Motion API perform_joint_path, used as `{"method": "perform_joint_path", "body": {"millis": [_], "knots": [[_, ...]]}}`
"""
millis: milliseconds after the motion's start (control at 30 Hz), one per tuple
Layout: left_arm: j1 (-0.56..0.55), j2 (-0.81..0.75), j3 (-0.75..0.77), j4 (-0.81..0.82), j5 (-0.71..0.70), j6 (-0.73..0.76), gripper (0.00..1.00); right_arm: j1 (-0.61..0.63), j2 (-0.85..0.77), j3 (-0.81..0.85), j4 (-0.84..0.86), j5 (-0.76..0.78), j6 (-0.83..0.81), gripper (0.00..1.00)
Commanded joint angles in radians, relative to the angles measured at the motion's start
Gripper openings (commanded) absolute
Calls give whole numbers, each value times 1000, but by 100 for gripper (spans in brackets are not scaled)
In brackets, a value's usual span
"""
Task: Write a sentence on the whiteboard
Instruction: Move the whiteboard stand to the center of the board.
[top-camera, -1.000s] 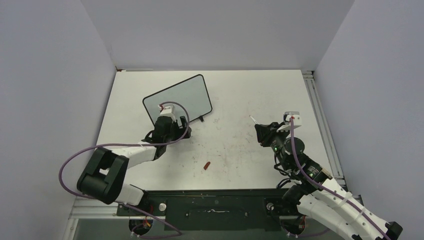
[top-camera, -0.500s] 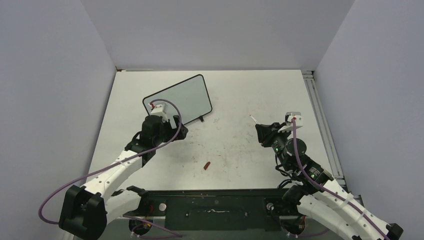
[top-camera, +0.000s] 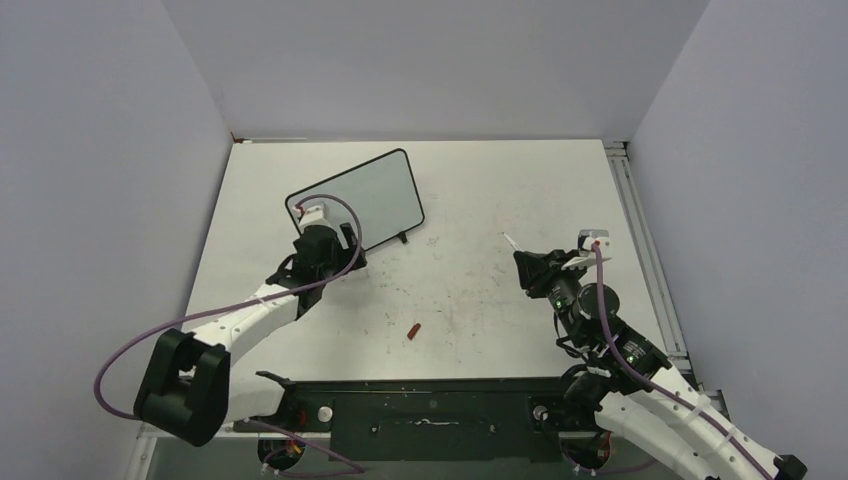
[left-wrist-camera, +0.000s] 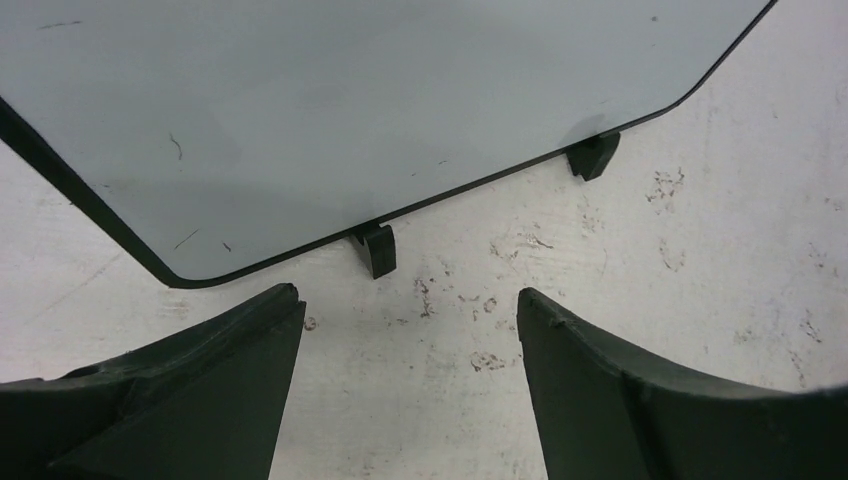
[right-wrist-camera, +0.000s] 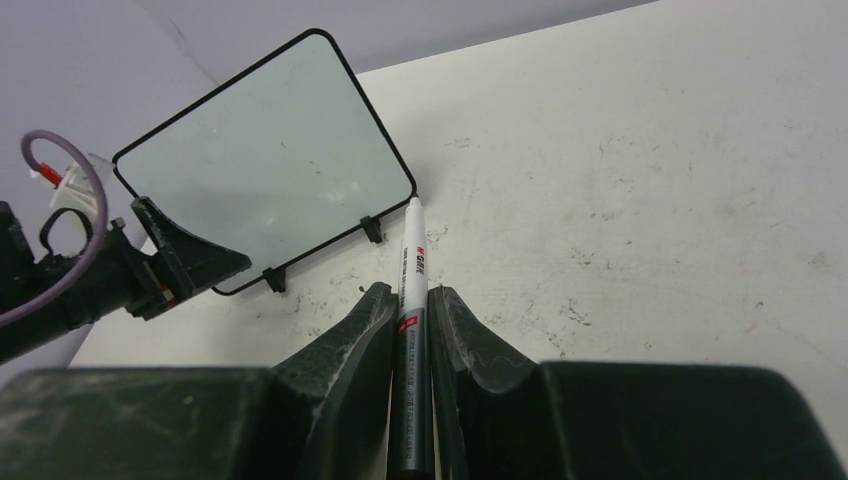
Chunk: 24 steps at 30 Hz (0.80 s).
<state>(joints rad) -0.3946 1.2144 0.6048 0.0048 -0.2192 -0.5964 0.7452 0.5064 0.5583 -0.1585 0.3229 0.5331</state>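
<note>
The whiteboard (top-camera: 358, 194) stands tilted at the back left of the table on two small black feet. Its pale surface (left-wrist-camera: 350, 100) carries only a few tiny specks, and no red sentence shows on it. It also shows in the right wrist view (right-wrist-camera: 265, 165). My left gripper (top-camera: 340, 262) is open and empty, its jaws (left-wrist-camera: 408, 300) just in front of the board's lower edge and near foot (left-wrist-camera: 376, 248). My right gripper (top-camera: 524, 264) is shut on the uncapped white marker (right-wrist-camera: 413, 250), whose tip (top-camera: 507, 238) points toward the board from mid-table on the right.
A small red cap (top-camera: 413, 331) lies on the table between the arms near the front. The tabletop (top-camera: 470, 200) is smudged with old marks. A metal rail (top-camera: 640, 230) runs along the right edge, with walls close on three sides.
My left arm has swung its elbow left and forward and the open gripper has shifted slightly left along the board's lower edge. My right gripper has barely moved with the marker.
</note>
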Motion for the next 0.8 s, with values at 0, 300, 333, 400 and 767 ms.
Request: {"method": "perform_joint_path", "body": {"millis": [0, 300, 333, 400, 767], "knots": [[-24, 91, 32, 138, -84, -25, 75, -3, -20, -1, 23, 0, 4, 5], [-77, 218, 70, 149, -192, -40, 67, -4, -21, -5, 17, 15, -3, 5], [-82, 226, 70, 153, -197, -46, 64, -3, -20, -6, 16, 18, -5, 5], [-88, 250, 72, 159, -203, -57, 59, -4, -15, -5, 18, 21, -8, 5], [-98, 336, 92, 159, -226, -91, 47, -4, -4, -8, 30, 18, -15, 5]]}}
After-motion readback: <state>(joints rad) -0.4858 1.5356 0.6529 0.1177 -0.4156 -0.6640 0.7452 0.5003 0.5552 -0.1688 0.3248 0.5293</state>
